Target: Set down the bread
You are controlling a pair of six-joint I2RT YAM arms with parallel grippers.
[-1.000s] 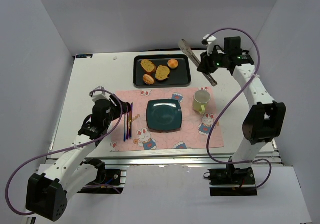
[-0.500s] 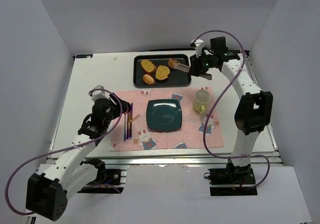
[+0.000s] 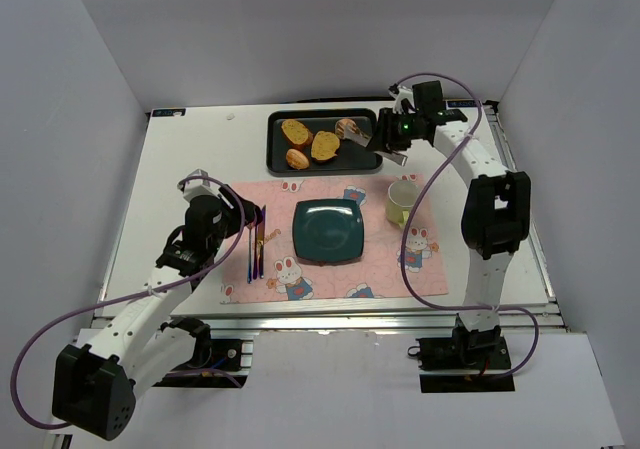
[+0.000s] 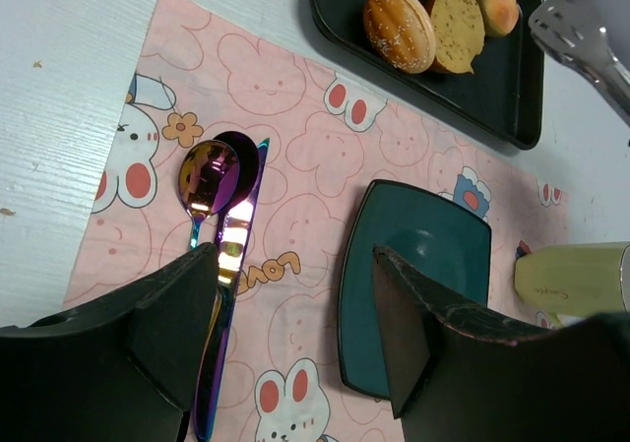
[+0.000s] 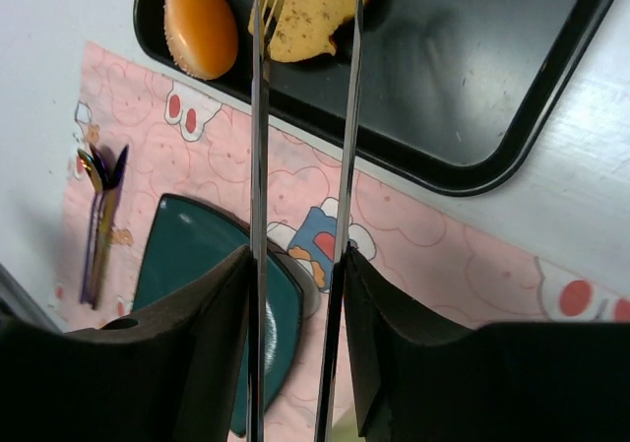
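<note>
Where your right hand (image 5: 295, 363) grips the silver metal tongs (image 5: 258, 166), their arms stand parted, tips over the black rectangular tray (image 3: 372, 159) at the far side of the white desk (image 3: 190, 159). All bread lies in that tray: two toasted slices (image 3: 325, 145), a seeded brown bun (image 4: 399, 27), a small round roll (image 4: 497, 4). Contact between tongs and bread cannot be told. Your left hand (image 4: 295, 334) is wide, holding nothing, above the pink rabbit-print placemat (image 4: 295, 137).
</note>
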